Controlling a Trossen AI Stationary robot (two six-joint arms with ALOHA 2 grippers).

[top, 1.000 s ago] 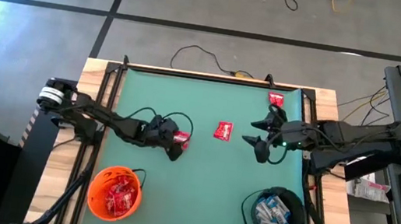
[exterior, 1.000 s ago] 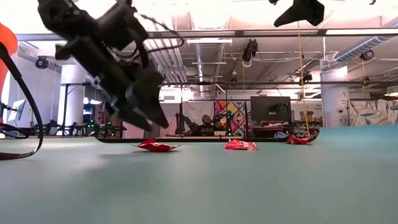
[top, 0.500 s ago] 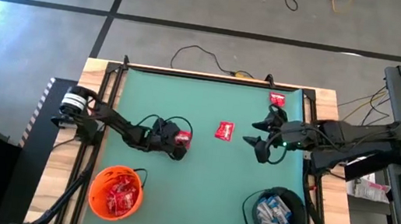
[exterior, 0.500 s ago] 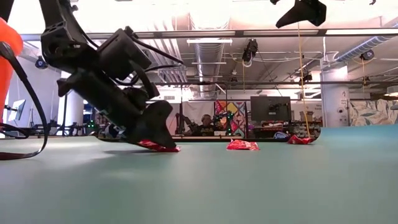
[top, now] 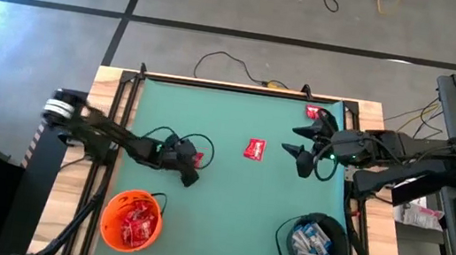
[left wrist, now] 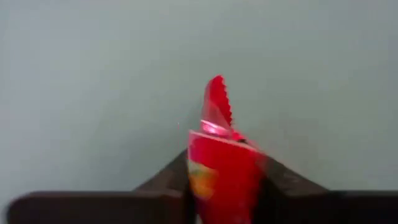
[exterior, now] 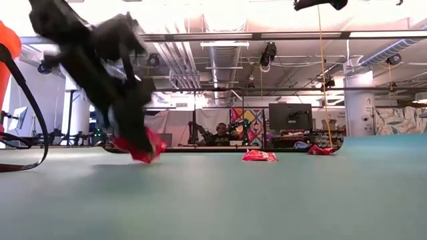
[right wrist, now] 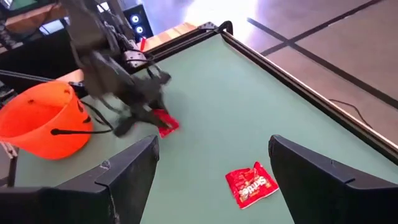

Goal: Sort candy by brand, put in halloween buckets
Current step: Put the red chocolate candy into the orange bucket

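Over at nine o'clock on the green table, the left gripper has its fingers clenched on a red candy. The left wrist view puts it beyond doubt: the shiny wrapper is pinched upright between the two dark fingers, serrated edge pointing away from the wrist. From table height the packet hangs at the fingertips, just clear of the mat.

Down at seven o'clock sits the orange bucket, red wrappers piled inside and its black wire handle flopped over the rim. The right wrist view catches the same pail close beside the left arm.

Dead centre, a touch toward twelve, a second red candy lies flat on the mat, well apart from the left gripper and nearer the right one. In the right wrist view it sits between that arm's own fingers, with white lettering on the wrapper.

Across to three o'clock: the right gripper hovers with its fingers spread wide and nothing between them. Just beyond it, up at the one o'clock edge, a third red candy rests by the table's frame.

At five o'clock stands the black bucket, holding the blue-and-white candy.
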